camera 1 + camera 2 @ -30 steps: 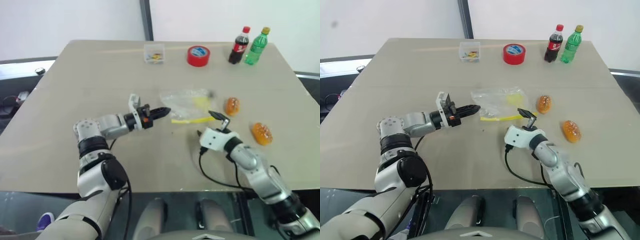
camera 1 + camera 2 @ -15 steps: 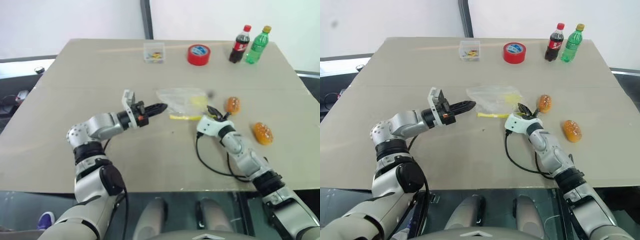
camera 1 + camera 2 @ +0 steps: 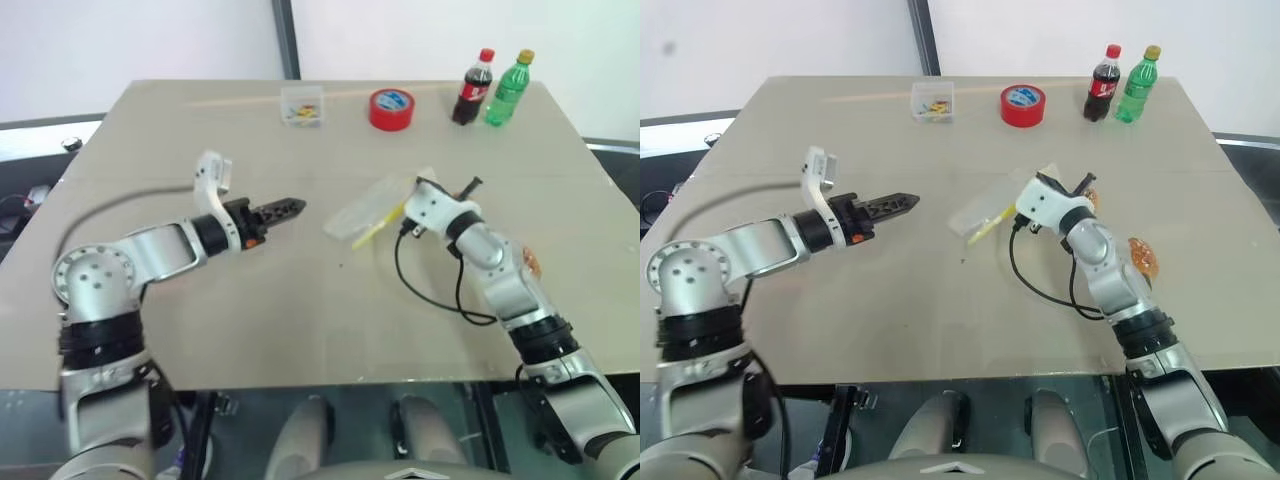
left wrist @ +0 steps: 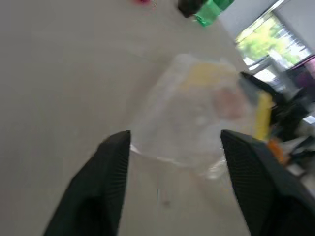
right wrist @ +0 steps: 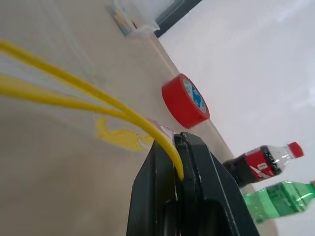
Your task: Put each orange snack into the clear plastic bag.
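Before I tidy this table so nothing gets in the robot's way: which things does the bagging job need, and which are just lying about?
Part of the job:
- clear plastic bag, its yellow seal strip pinched in the right gripper
- orange snacks, one beside the right forearm, one behind the wrist
- left gripper, open

Just lying about:
- red tape roll
- cola bottle
- green bottle
- small clear box

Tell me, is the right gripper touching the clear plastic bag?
Touching. In the right wrist view, the right gripper has its two black fingers pressed together on the yellow seal strip of the clear plastic bag, pinching it.
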Controlling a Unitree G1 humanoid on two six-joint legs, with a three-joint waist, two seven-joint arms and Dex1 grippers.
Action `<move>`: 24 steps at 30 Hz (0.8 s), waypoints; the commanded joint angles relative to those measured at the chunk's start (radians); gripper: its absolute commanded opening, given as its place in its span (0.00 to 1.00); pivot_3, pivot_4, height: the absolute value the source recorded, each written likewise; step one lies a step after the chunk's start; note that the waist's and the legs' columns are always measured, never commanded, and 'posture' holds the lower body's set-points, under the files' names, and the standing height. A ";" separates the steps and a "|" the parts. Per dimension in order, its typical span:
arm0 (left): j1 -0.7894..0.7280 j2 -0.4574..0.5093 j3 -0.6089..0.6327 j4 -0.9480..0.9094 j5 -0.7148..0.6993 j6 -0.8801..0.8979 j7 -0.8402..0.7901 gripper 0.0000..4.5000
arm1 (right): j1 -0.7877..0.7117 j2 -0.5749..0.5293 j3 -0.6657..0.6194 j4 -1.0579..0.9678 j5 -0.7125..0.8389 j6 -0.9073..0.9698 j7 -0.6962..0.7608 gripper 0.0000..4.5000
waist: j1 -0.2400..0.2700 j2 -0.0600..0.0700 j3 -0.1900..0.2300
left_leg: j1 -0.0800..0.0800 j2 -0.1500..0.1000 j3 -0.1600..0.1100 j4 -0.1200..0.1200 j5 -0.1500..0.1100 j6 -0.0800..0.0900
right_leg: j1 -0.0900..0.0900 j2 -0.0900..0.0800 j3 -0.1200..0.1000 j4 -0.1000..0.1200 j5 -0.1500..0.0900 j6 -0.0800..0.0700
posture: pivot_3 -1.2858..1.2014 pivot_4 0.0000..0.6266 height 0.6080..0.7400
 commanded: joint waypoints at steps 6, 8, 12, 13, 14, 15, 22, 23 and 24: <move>0.040 0.028 -0.262 -0.248 0.594 -0.504 -0.198 0.69 | -0.176 0.001 -0.012 0.025 0.045 0.148 0.127 0.00 | 0.000 0.001 0.001 | -0.003 0.002 0.001 -0.003 -0.001 0.001 | -0.001 0.000 0.002 -0.007 0.000 0.000 | 0.52 0.24 1.00; 0.035 0.027 -0.273 -0.261 0.615 -0.485 -0.225 0.69 | -0.195 0.008 -0.005 0.037 0.043 0.159 0.129 0.00 | -0.003 0.001 0.001 | -0.003 0.002 0.002 -0.005 -0.001 0.002 | -0.003 0.000 0.003 -0.007 0.000 0.000 | 0.52 0.24 1.00; 0.012 0.001 -0.280 -0.252 0.665 -0.430 -0.227 0.69 | -0.215 0.027 0.007 0.057 0.041 0.160 0.126 0.00 | -0.008 0.001 0.001 | -0.006 0.002 0.004 -0.005 -0.002 0.004 | -0.006 0.001 0.004 -0.007 0.000 0.000 | 0.52 0.24 1.00; 0.010 -0.006 -0.285 -0.255 0.674 -0.426 -0.235 0.69 | -0.217 0.033 0.009 0.056 0.042 0.163 0.125 0.00 | -0.009 0.001 0.001 | -0.006 0.002 0.005 -0.005 -0.002 0.004 | -0.006 0.001 0.005 -0.006 0.000 0.000 | 0.52 0.24 1.00; 0.010 -0.017 -0.285 -0.258 0.671 -0.412 -0.240 0.69 | -0.219 0.039 0.009 0.056 0.042 0.165 0.122 0.00 | -0.009 0.001 0.001 | -0.006 0.002 0.005 -0.005 -0.002 0.004 | -0.007 0.001 0.005 -0.006 0.000 0.000 | 0.52 0.24 1.00; 0.009 -0.028 -0.291 -0.256 0.679 -0.400 -0.242 0.69 | -0.220 0.043 0.012 0.055 0.041 0.166 0.121 0.00 | -0.009 0.001 0.001 | -0.005 0.002 0.005 -0.005 -0.002 0.004 | -0.007 0.001 0.005 -0.006 0.000 0.000 | 0.52 0.24 1.00; 0.008 -0.093 -0.339 -0.198 0.785 -0.369 -0.246 0.69 | -0.206 0.060 0.017 0.017 0.035 0.190 0.117 0.00 | -0.009 0.001 0.001 | -0.005 0.002 0.005 -0.003 -0.002 0.004 | -0.007 0.001 0.005 -0.004 0.000 0.000 | 0.52 0.24 1.00; 0.007 -0.105 -0.348 -0.186 0.801 -0.379 -0.246 0.69 | -0.204 0.060 0.017 0.010 0.031 0.192 0.115 0.00 | -0.009 0.001 0.001 | -0.005 0.002 0.005 -0.003 -0.002 0.005 | -0.007 0.001 0.005 -0.003 0.000 0.000 | 0.52 0.24 1.00; 0.006 -0.119 -0.352 -0.176 0.807 -0.384 -0.248 0.57 | -0.202 0.060 0.017 0.004 0.028 0.195 0.112 0.00 | -0.009 0.001 0.001 | -0.005 0.002 0.005 -0.002 -0.002 0.005 | -0.007 0.001 0.005 -0.003 0.000 0.000 | 0.52 0.24 1.00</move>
